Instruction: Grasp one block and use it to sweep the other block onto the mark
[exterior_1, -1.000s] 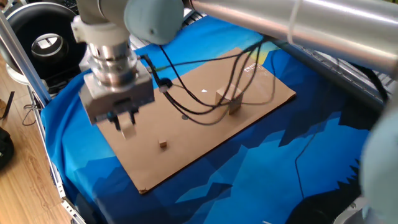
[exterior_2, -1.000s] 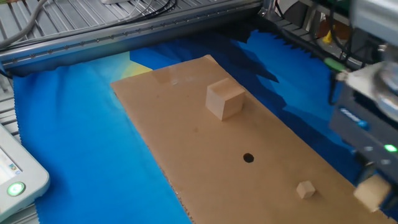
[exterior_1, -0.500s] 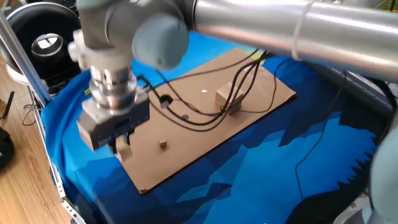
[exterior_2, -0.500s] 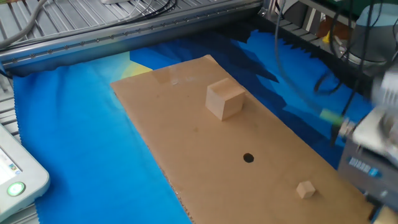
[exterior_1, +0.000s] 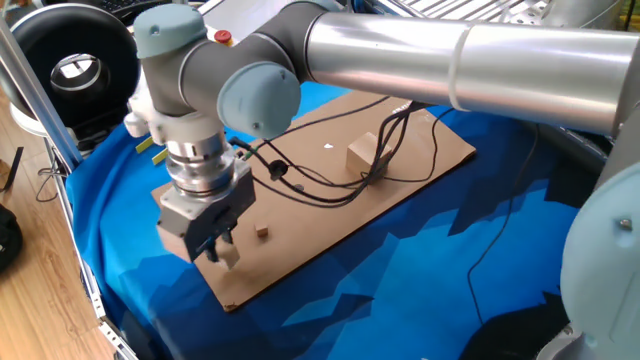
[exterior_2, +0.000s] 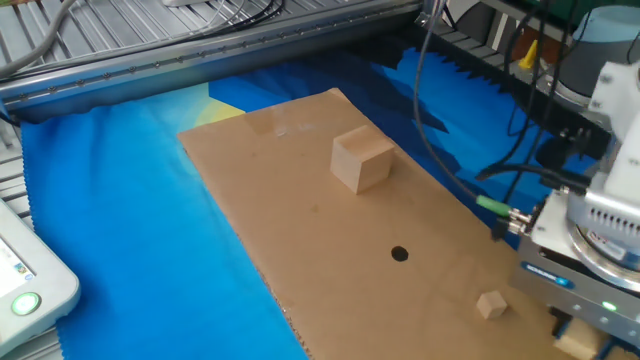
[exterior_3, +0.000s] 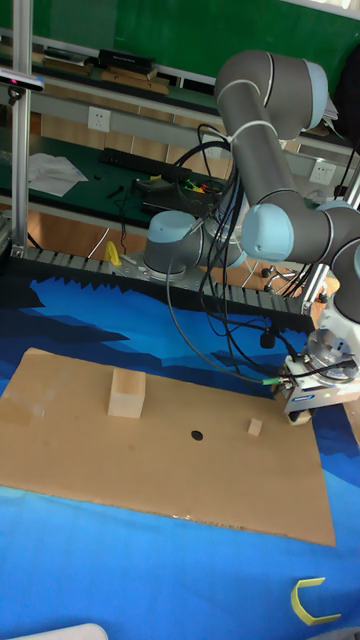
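Gripper fingers pinch the small pale wooden cube at lower left (light, rigid, squarely held by opposite faces); the tiniest light-brown cube lies just beside, well short of the round dark dot.

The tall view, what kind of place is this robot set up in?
Probably a robotics lab or workshop. An aluminium frame post stands at the left, a cluttered workbench with cables and a power strip runs behind, and a cardboard sheet lies on blue cloth under the arm.
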